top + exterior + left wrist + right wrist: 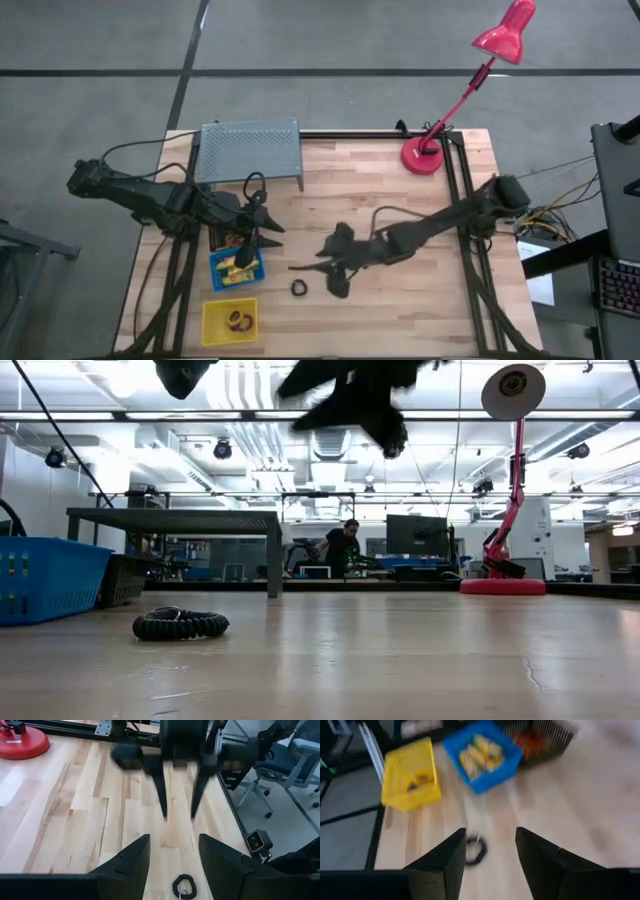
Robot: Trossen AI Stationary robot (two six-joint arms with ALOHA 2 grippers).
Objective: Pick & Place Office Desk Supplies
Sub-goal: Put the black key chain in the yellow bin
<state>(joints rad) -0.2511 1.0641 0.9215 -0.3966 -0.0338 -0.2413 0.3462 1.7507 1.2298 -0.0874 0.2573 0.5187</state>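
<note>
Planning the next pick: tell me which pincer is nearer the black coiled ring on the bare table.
Right. The right pincer hovers open just beside the black coiled ring; the left pincer is open farther off, over the blue bin.

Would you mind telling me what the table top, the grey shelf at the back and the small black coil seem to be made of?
Table top: looks like pale wood, butcher-block style, with visible plank seams and grain.
Grey shelf: probably perforated or mesh metal, matte, judging by its fine dotted surface.
Black coil: seems to be ribbed plastic or rubber, slightly glossy, wound in tight spiral turns; possibly a coil hair tie, but that stays open.
</note>
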